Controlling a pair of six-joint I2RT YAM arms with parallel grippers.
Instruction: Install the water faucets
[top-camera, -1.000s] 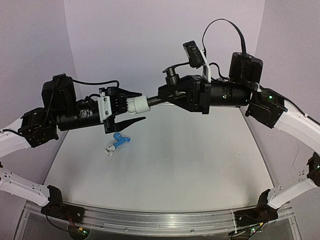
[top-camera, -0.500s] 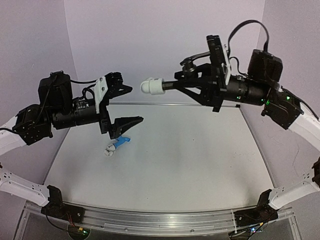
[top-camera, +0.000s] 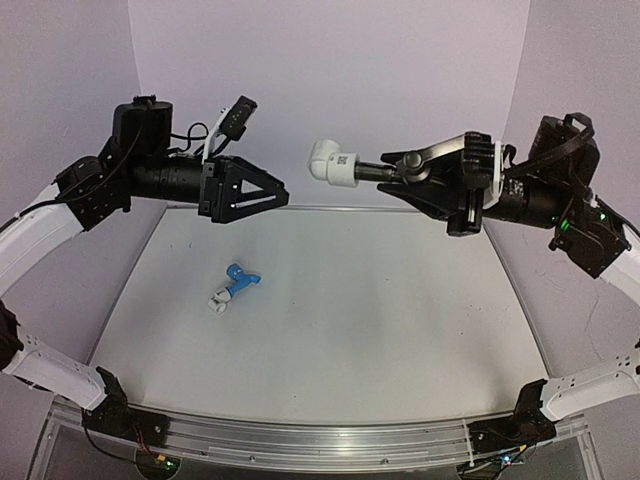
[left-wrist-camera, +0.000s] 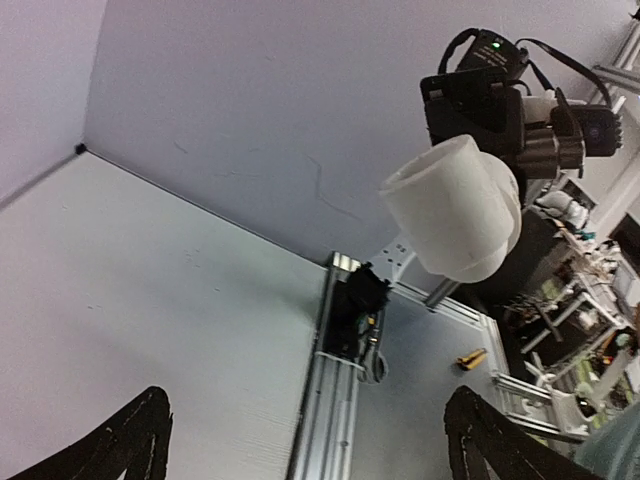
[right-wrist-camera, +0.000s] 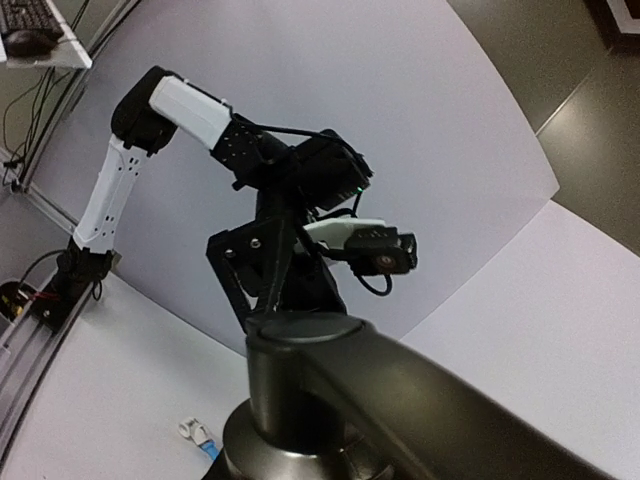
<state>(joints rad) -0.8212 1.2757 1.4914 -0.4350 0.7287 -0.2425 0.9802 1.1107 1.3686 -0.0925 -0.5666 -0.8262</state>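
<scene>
Grey metal faucet (top-camera: 377, 170) pinched in right claw (top-camera: 405, 166), white elbow (top-camera: 333, 162) on its end; left claw (top-camera: 284, 196) spread apart; blue faucet (top-camera: 240, 274) lying on counter (top-camera: 400, 320).

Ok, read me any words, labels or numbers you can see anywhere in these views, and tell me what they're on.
No text can be read in any view.
Dark printed patch on the white fitting, which sits on the end of the metal faucet held in the right tool: too blurred to read.
</scene>
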